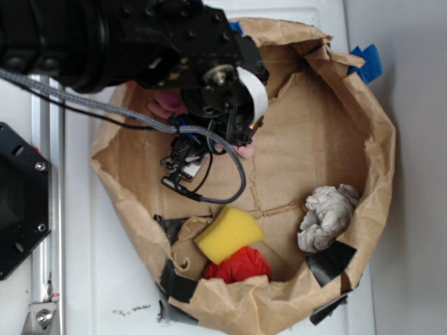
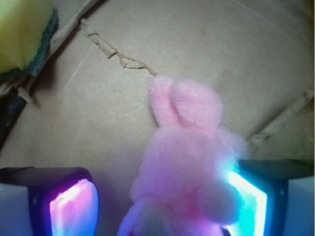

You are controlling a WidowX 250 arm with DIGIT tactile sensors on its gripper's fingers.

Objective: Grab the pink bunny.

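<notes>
The gripper [image 2: 162, 206] has its fingers apart around the pink bunny [image 2: 184, 162], near the paper bag's [image 1: 377, 139] back edge; no writing is readable.

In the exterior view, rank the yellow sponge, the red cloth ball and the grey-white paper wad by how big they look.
1. Yellow sponge and grey-white crumpled paper wad: look alike, too close to rank.
2. Red cloth ball: smallest showing, though the sponge and the brown paper bag's rim hide part of it.
</notes>
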